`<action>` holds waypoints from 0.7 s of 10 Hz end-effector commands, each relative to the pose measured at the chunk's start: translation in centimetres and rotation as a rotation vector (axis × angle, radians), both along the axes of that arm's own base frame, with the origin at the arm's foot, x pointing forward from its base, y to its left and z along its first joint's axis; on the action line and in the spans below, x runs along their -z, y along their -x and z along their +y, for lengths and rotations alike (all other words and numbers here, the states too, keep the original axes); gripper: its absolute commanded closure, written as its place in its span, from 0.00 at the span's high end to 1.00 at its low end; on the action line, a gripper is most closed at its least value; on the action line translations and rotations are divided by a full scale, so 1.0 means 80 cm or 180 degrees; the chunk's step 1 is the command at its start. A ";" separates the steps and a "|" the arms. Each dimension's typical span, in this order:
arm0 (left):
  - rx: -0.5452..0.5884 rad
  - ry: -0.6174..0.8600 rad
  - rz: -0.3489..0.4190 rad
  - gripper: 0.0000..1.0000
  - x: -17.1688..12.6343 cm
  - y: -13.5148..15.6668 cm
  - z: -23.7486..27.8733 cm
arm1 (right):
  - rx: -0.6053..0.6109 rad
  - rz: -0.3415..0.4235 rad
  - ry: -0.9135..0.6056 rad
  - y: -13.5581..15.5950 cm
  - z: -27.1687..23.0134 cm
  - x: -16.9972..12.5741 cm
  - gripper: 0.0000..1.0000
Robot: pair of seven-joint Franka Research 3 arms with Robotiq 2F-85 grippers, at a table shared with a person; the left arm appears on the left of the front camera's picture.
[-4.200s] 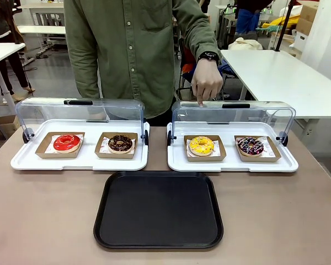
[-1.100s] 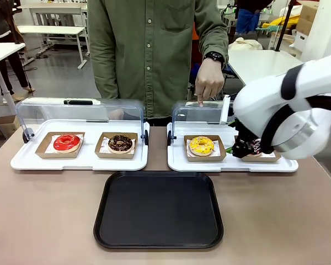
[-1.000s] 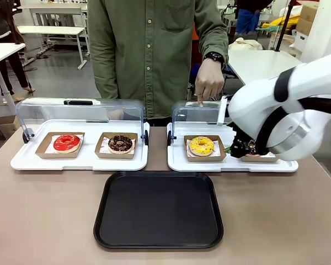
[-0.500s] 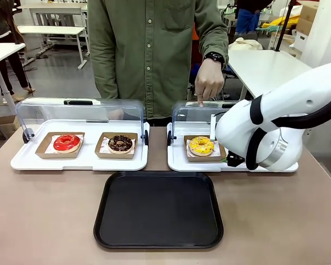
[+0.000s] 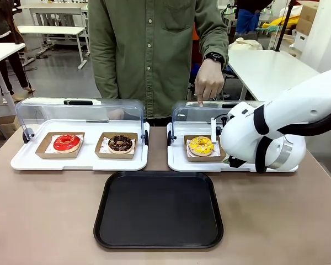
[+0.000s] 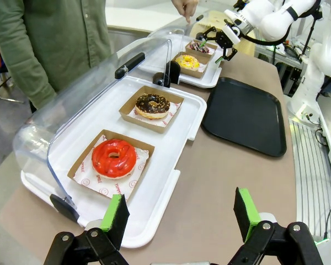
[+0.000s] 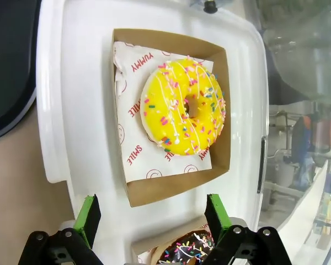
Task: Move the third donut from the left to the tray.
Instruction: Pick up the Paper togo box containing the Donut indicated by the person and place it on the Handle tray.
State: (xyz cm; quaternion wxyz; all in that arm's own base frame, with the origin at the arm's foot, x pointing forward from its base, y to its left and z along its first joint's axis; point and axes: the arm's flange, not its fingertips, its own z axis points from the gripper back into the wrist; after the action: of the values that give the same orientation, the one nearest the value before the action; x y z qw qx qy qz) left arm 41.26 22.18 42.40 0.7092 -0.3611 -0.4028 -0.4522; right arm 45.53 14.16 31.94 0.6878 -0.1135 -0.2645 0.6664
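Observation:
The third donut (image 5: 201, 146), yellow-iced with sprinkles, lies on a brown cardboard liner (image 7: 135, 182) in the right white tray (image 5: 176, 163). My right arm (image 5: 265, 138) leans in low just right of it. In the right wrist view my right gripper (image 7: 153, 221) is open, its green pads (image 7: 88, 218) just short of the liner's near edge, touching nothing. The black tray (image 5: 159, 210) lies bare in front of both white trays. My left gripper (image 6: 181, 215) is open over the table by the left white tray's corner.
A person's hand (image 5: 208, 83) rests a finger on the raised clear lid of the right tray. A dark sprinkled donut (image 7: 187, 251) sits beside the yellow one. The left white tray (image 5: 22, 161) holds a red donut (image 5: 67, 142) and a chocolate donut (image 5: 120, 143) under its lid (image 5: 80, 113).
My right arm has come in from the right and slid left and lower over the right white tray, now hiding the dark sprinkled donut. The person's hand and the donuts have stayed put.

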 end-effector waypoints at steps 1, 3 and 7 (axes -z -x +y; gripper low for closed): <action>0.0012 0.0003 -0.0011 1.00 -0.002 0.001 -0.001 | 0.0043 0.0117 0.0086 -0.027 0.047 -0.026 1.00; 0.0012 0.0003 -0.0011 1.00 -0.002 0.001 -0.001 | -0.0012 0.0172 0.0107 -0.029 0.051 -0.022 1.00; 0.0012 0.0003 -0.0011 1.00 -0.002 0.001 -0.001 | -0.0052 0.0266 0.0157 -0.040 0.055 -0.011 1.00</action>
State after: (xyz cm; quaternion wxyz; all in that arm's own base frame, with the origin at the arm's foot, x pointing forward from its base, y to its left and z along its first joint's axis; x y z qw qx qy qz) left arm 41.26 22.19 42.41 0.7092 -0.3610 -0.4028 -0.4522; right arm 46.83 16.05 32.95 0.6787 -0.0969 -0.2342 0.6893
